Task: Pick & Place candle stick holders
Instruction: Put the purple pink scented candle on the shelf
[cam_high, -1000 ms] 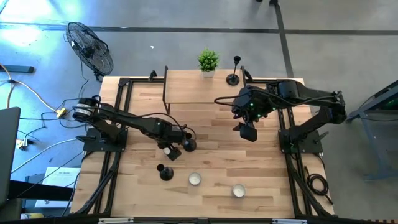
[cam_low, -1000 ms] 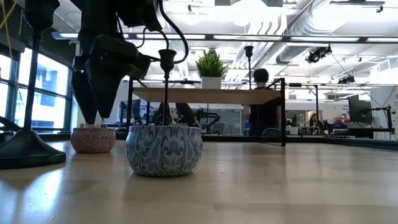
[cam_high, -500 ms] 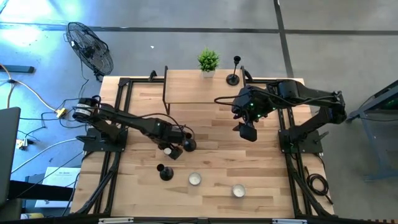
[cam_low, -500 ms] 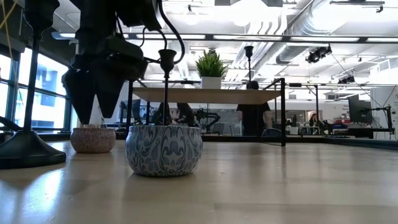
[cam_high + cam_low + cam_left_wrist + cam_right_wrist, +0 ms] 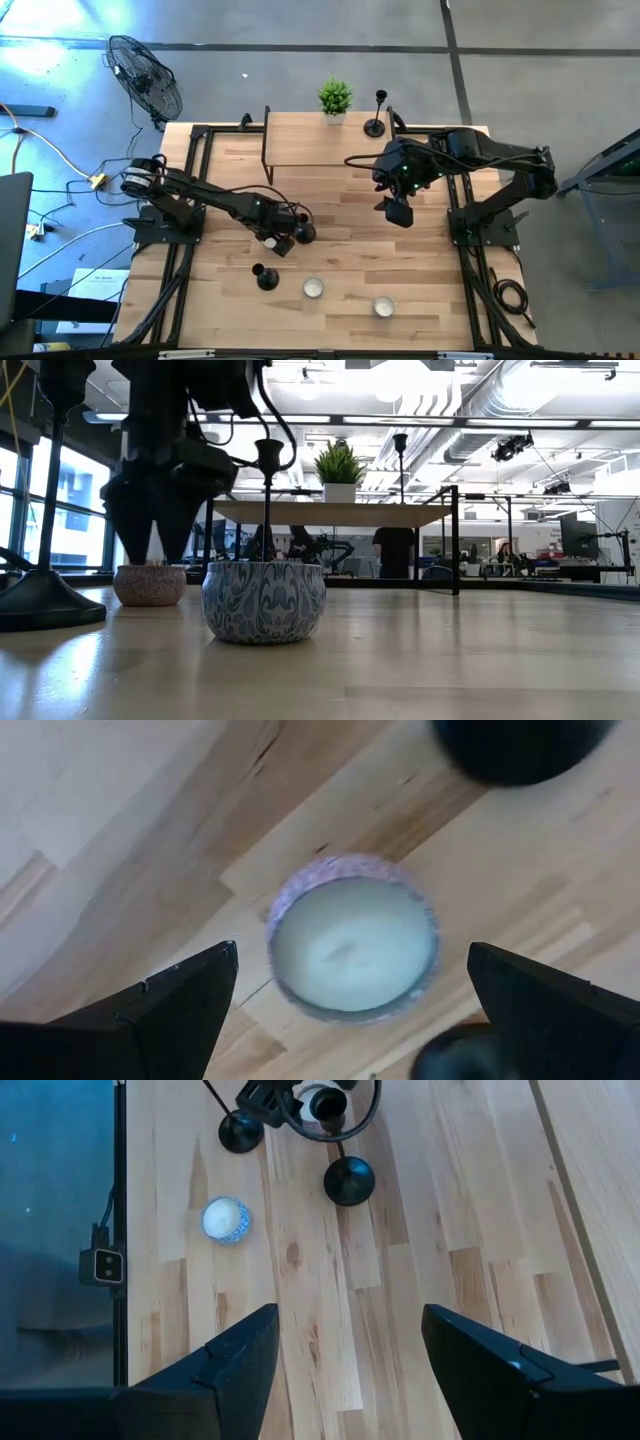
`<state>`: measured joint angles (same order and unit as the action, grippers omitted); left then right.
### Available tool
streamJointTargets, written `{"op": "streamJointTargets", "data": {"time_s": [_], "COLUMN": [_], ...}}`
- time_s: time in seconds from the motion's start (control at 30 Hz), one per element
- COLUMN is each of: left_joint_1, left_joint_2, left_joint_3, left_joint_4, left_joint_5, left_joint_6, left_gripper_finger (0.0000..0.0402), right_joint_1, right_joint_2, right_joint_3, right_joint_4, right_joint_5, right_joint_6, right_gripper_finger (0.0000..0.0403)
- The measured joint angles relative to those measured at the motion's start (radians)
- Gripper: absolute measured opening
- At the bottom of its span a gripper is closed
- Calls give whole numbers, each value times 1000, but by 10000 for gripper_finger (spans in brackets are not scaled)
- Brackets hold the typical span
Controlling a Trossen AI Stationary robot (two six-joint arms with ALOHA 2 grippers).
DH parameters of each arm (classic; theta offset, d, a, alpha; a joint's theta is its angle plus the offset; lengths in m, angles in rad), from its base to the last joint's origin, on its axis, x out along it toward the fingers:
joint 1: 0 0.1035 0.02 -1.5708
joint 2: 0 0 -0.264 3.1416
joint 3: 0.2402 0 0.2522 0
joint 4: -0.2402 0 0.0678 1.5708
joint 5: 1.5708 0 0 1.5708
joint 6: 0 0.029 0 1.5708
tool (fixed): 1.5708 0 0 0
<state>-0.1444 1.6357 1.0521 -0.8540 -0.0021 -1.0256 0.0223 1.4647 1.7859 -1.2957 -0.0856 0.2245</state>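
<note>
A green potted plant (image 5: 335, 98) stands at the desk's (image 5: 430, 270) far edge; two tealights (image 5: 314, 288) lie near the front edge, perhaps a third (image 5: 353, 937) beside them

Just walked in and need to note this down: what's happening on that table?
The left gripper, open, hovers over a white tealight beside a black candle stick holder. Another holder stands nearer the front edge, and a third sits on the raised shelf near the plant. The right gripper hangs open mid-table, holding nothing.
</note>
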Motion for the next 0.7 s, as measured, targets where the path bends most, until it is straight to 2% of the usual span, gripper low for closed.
{"op": "streamJointTargets", "data": {"time_s": [0.7], "left_joint_1": [0], "left_joint_2": [37], "left_joint_3": [0], "left_joint_4": [19], "left_joint_5": [11], "left_joint_6": [33], "left_gripper_finger": [387], "right_joint_1": [0], "right_joint_2": [0], "right_joint_3": [0], "right_joint_4": [27], "right_joint_5": [-1], "right_joint_6": [5], "right_gripper_finger": [240]}}
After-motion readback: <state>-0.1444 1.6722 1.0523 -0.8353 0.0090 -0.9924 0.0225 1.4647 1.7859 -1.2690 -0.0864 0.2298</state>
